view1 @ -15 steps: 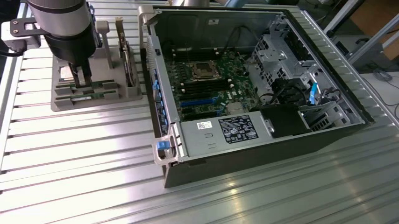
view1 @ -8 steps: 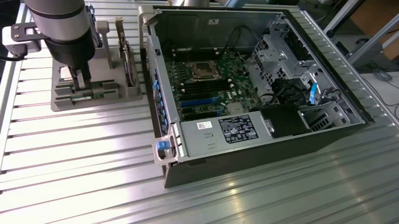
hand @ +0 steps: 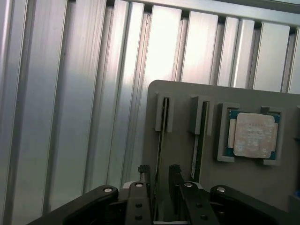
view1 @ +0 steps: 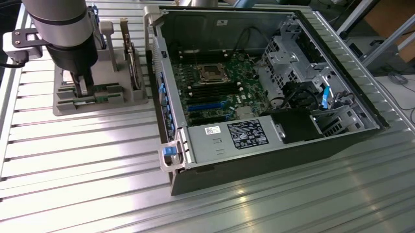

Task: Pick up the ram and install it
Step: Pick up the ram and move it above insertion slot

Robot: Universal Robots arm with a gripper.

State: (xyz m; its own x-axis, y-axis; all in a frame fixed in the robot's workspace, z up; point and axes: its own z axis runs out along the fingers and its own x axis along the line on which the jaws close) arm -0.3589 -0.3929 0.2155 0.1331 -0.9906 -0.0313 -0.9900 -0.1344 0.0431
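Gripper [hand: 158,171] low over the grey holder [hand: 183,159], which sits on the ribbed metal table [view1: 84,165] at the exterior view's far left. Jaws part open, one finger on each side of the ram [hand: 162,131], which stands on edge in its slot; nothing gripped. Second ram [hand: 200,136] just beside it, then the processor [hand: 253,136]. Open computer case [view1: 259,167] to the exterior view's right.

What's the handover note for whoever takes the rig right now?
Gripper: open, with its fingers on either side of one ram stick, not closed on it.
Things: that stick and the second ram stick stand on edge in the grey holder, at the exterior view's left of the open computer case.
Done: gripper placed astride the stick.
Left: the stick is not yet gripped, lifted or installed.
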